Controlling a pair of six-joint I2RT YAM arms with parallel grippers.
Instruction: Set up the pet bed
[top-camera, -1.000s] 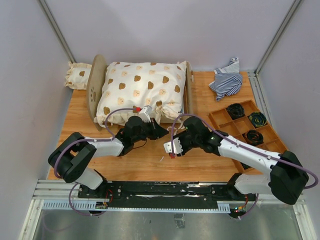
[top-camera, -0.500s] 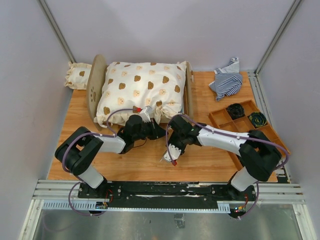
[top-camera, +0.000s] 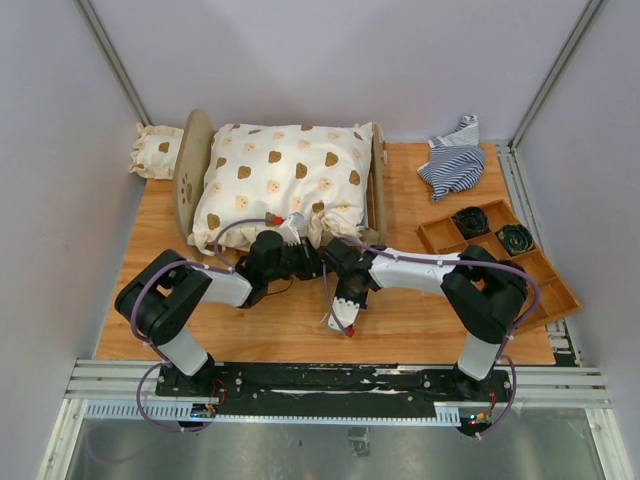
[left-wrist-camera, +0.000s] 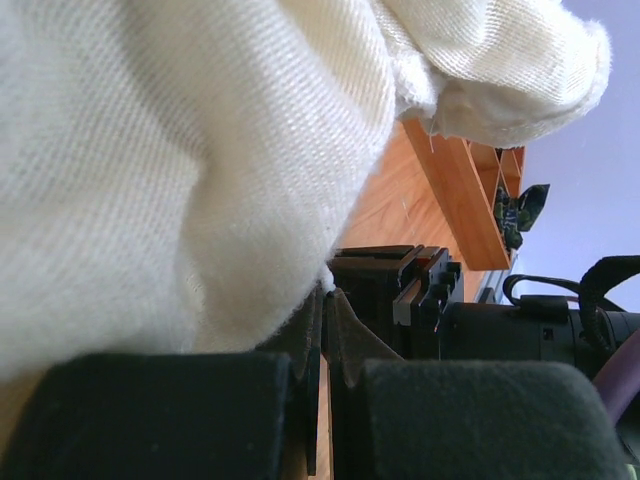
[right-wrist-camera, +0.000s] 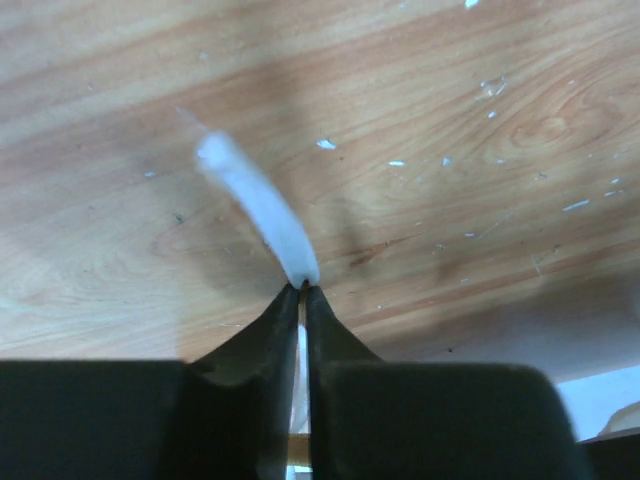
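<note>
The pet bed (top-camera: 192, 175) stands at the back left, its light-wood end boards showing. A large cream bear-print cushion (top-camera: 280, 180) covers its base. At the cushion's front edge is my left gripper (top-camera: 316, 262); in the left wrist view the left gripper (left-wrist-camera: 328, 292) is shut, with cushion (left-wrist-camera: 180, 150) fabric running into its tips. Right beside it is my right gripper (top-camera: 334, 264). The right wrist view shows the right gripper (right-wrist-camera: 303, 287) shut on a thin white strip (right-wrist-camera: 255, 205) above the wooden table; what the strip belongs to is unclear.
A small bear-print cushion (top-camera: 155, 150) lies outside the bed's left end board. A striped cloth (top-camera: 452, 160) is bunched at the back right. A compartmented wooden tray (top-camera: 565, 293) with black rolls (top-camera: 470, 220) sits on the right.
The right arm swung left toward the cushion's front corner, and its jaws went from open to closed on the white strip. The left arm stayed put, still shut.
</note>
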